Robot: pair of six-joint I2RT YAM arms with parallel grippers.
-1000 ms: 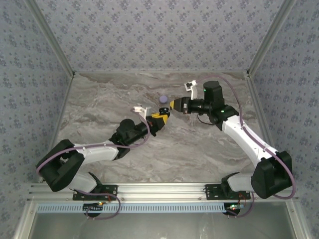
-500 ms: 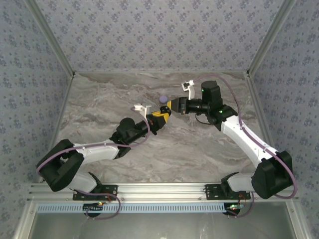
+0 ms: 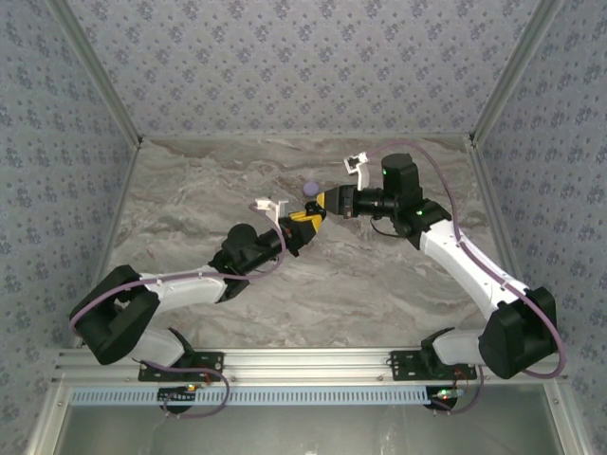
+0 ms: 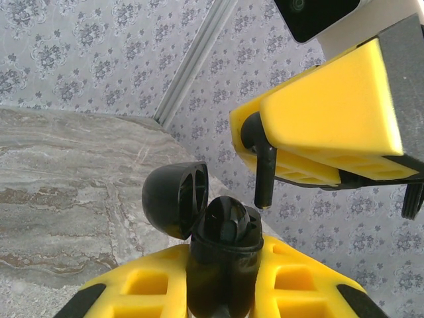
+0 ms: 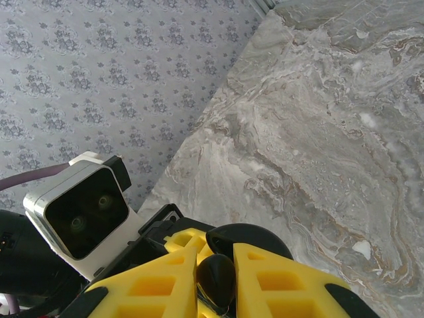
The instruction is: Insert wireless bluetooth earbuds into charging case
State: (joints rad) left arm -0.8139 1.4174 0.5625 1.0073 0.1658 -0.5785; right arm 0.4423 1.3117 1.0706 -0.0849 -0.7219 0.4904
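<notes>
In the left wrist view my left gripper (image 4: 222, 268) is shut on the black charging case (image 4: 220, 278), held upright with its lid (image 4: 173, 199) swung open to the left. One earbud (image 4: 228, 222) sits in the case's mouth. Just above and to the right, my right gripper's yellow fingers (image 4: 331, 126) hold the other earbud (image 4: 264, 169), stem pointing down, slightly clear of the case. In the right wrist view my right gripper (image 5: 217, 281) is shut on that earbud (image 5: 217, 278), with the case lid (image 5: 255, 237) right behind it. From above, the left gripper (image 3: 307, 222) and right gripper (image 3: 328, 200) meet mid-table.
A pale lilac disc (image 3: 309, 188) lies on the marble table (image 3: 190, 209) just behind the two grippers. The left wrist camera (image 5: 79, 212) sits close to the right gripper's fingers. Patterned walls enclose the table at the back and both sides.
The right gripper has crept slightly left, closer to the left gripper and the case. The left arm has hardly moved. Both grips are unchanged.
</notes>
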